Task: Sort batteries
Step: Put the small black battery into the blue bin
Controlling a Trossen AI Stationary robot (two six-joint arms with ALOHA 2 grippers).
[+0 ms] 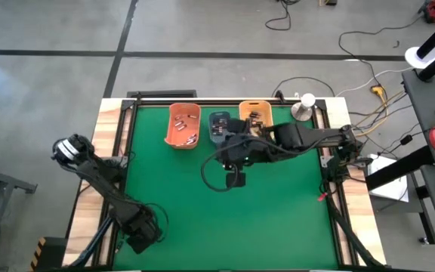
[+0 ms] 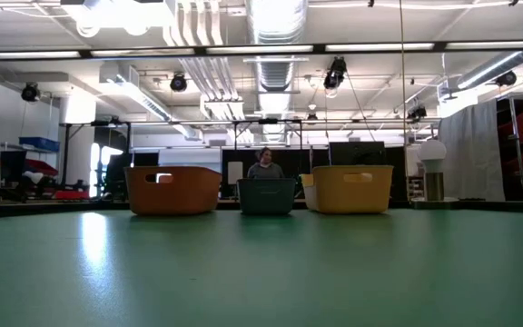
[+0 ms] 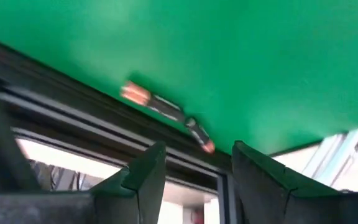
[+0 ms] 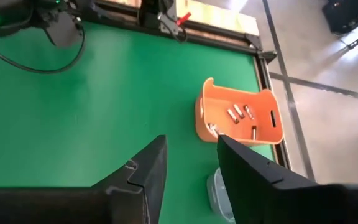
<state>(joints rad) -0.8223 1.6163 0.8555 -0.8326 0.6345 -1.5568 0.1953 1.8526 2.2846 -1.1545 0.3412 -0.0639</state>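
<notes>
Two batteries (image 3: 166,115) lie end to end just beyond the spread left fingers (image 3: 143,174), against the surface (image 3: 241,56) frame. Right fingers (image 4: 153,163) spread, empty, near the orange bin (image 4: 238,118) holding more, blurred.

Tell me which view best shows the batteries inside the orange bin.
The right wrist view: the batteries lie plainly apart on the floor of the orange bin. High view shows them as specks; low view shows only the bin's wall; left wrist view misses it.
</notes>
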